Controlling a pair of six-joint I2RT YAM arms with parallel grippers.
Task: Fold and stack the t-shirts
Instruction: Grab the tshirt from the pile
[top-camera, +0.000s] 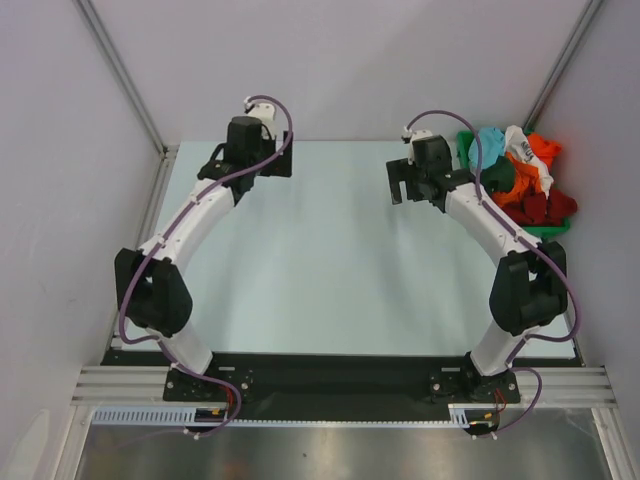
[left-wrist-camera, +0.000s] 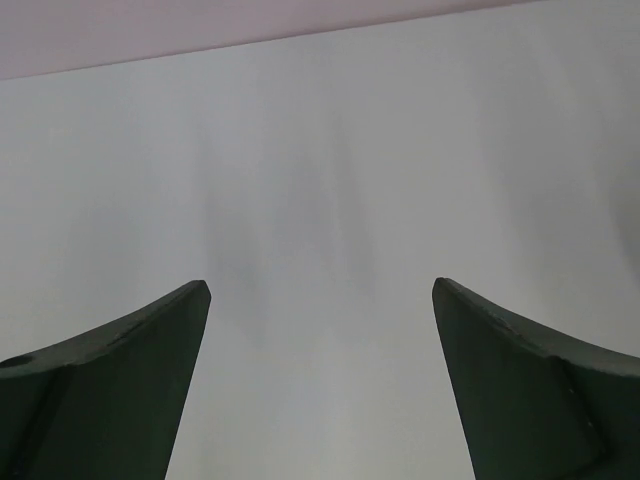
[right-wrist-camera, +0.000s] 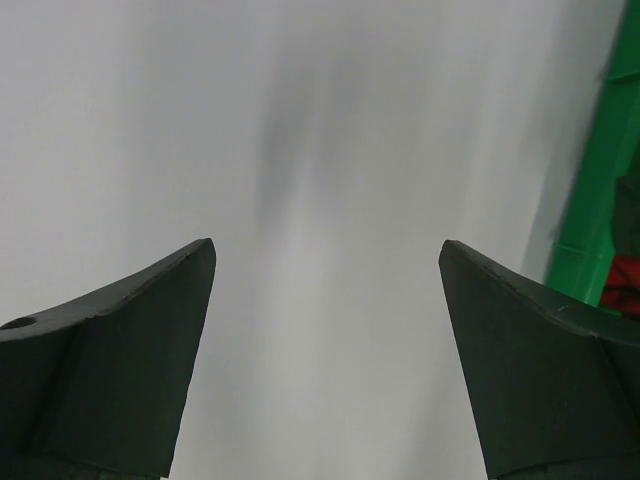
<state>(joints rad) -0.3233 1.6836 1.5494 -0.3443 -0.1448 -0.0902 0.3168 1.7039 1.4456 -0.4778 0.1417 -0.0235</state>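
The t-shirts (top-camera: 515, 175) are lying heaped in the bin (top-camera: 548, 231). The right hand (right-wrist-camera: 327, 250) is hovering just beside it, spread apart and empty. The left hand (left-wrist-camera: 320, 288) is hanging well away from the bin, likewise spread.

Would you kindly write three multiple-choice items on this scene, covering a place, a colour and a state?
1. Where on the table are the t-shirts piled? A. centre B. far right corner, in the bin C. near left edge
2. What colour is the bin? A. green B. blue C. yellow
3. How is the right gripper? A. shut on a shirt B. open, empty C. shut on nothing
Answers: B, the heap lies in the bin at that corner; A, its wall shows green; B, its jaws stand wide apart over bare table.
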